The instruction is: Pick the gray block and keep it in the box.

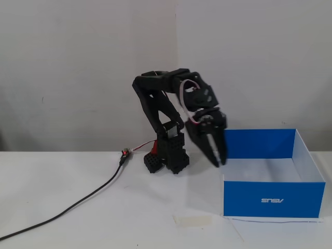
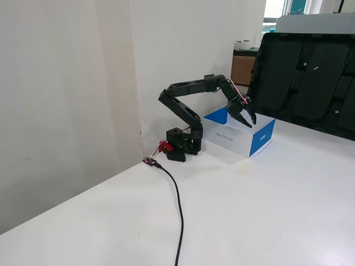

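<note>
The box [image 1: 274, 199] is open-topped, blue and white both outside and inside, and stands on the table at the right; it also shows in the other fixed view [image 2: 262, 141]. No gray block shows in either fixed view. My black gripper [image 1: 218, 159] hangs with its fingers pointing down just left of the box's left wall, outside it and above the table. Seen from the side, my gripper [image 2: 249, 121] has its two fingers spread apart with nothing between them.
A flat pale tape strip [image 1: 193, 220] lies on the table in front of the arm base [image 1: 168, 155]. A black cable [image 1: 78, 199] runs left from the base. Large black panels [image 2: 310, 83] stand behind the box.
</note>
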Controlling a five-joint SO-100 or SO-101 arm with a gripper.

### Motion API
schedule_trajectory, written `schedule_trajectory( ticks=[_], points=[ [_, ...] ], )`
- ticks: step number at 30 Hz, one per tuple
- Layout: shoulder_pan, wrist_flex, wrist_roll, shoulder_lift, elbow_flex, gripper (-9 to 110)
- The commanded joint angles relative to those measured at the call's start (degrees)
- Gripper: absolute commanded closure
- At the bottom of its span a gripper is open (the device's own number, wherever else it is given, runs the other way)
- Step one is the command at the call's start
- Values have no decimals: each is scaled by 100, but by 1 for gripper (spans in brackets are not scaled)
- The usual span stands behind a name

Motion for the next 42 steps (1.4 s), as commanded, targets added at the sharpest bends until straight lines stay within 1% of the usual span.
schedule_trajectory(
  ticks=[1, 5, 10, 16, 20, 26, 35, 42],
  points=[
    [747, 44, -422, 738, 97, 100],
    [1441, -246, -545, 1327, 519, 100],
    [2303, -457, -448, 1529, 747, 101],
    [3410, -976, 35, 1564, 1213, 101],
    [3929, -1178, 457, 1556, 1415, 101],
    [4315, -1327, 1143, 1644, 1775, 101],
    [4333, -1406, 1222, 2593, 3006, 101],
    [4315, -1389, 1248, 2848, 3595, 101]
  ],
)
